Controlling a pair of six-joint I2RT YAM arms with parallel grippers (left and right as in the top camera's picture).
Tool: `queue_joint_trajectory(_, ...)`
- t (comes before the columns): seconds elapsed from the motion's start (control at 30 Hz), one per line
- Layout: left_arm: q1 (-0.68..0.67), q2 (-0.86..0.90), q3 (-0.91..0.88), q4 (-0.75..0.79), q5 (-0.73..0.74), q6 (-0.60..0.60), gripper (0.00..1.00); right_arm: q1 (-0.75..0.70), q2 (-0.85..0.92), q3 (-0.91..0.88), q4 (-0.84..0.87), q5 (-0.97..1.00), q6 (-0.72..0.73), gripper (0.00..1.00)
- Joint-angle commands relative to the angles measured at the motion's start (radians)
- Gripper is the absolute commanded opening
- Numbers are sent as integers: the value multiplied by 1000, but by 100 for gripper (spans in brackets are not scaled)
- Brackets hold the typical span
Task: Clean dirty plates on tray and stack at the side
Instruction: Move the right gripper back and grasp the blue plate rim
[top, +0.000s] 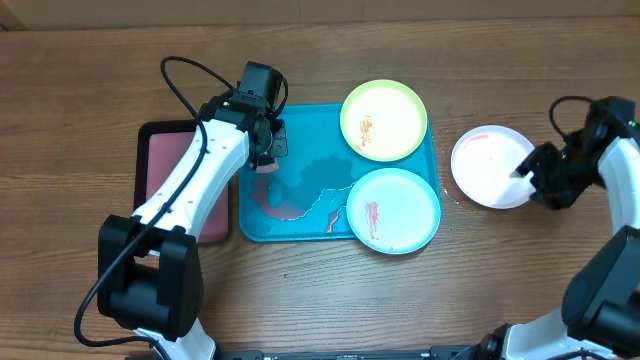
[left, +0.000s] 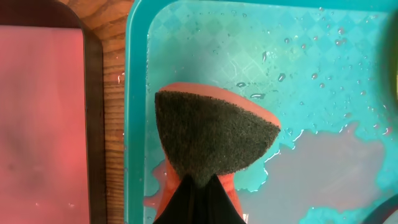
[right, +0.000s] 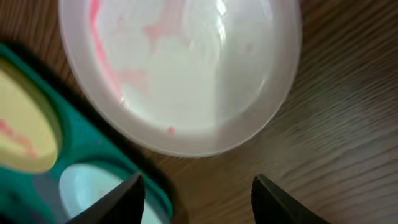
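Since the white plate (top: 490, 166) lies on the tabletop (top: 80, 80) just right of the tray (top: 310, 130), light, stiff and likely slick, I'd pinch its rim; right tool (right: 198, 183) released, left tool (top: 268, 150) clenching the sponge (left: 211, 137).

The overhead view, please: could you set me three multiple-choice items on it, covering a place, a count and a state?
1. The white plate lies: A on the table, right of the turquoise tray; B inside that tray; C on a shelf.
2. Plates on the tray: A one; B two; C three.
3. The left hand is: A holding a plate; B empty; C shut on a sponge.
Answers: A, bare wood surrounds it; B, the yellow-green plate and the mint-blue plate; C, the left wrist view shows the sponge pinched.
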Motion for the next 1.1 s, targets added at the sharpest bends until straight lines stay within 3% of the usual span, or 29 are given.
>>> queue_joint_trajectory(0.0, 0, 7, 2, 8, -2, -17, 4, 65, -29, 11, -42, -100, -100, 57)
queue_joint_trajectory(0.17, -2, 7, 2, 4, -2, -17, 4, 188, -29, -75, -54, -88, -121, 56)
queue_joint_trajectory(0.3, -2, 7, 2, 2, -2, -17, 4, 286, -29, -204, 29, -59, -93, 48)
queue_joint_trajectory(0.4, -2, 7, 2, 2, -2, -17, 4, 322, -29, -259, 87, -60, -90, 42)
queue_joint_trajectory(0.93, -2, 7, 2, 1, -2, -17, 4, 426, -26, -338, 230, -17, -68, 34)
queue_joint_trajectory(1.07, -2, 7, 2, 1, -2, -17, 4, 426, -26, -360, 245, -18, -66, 18)
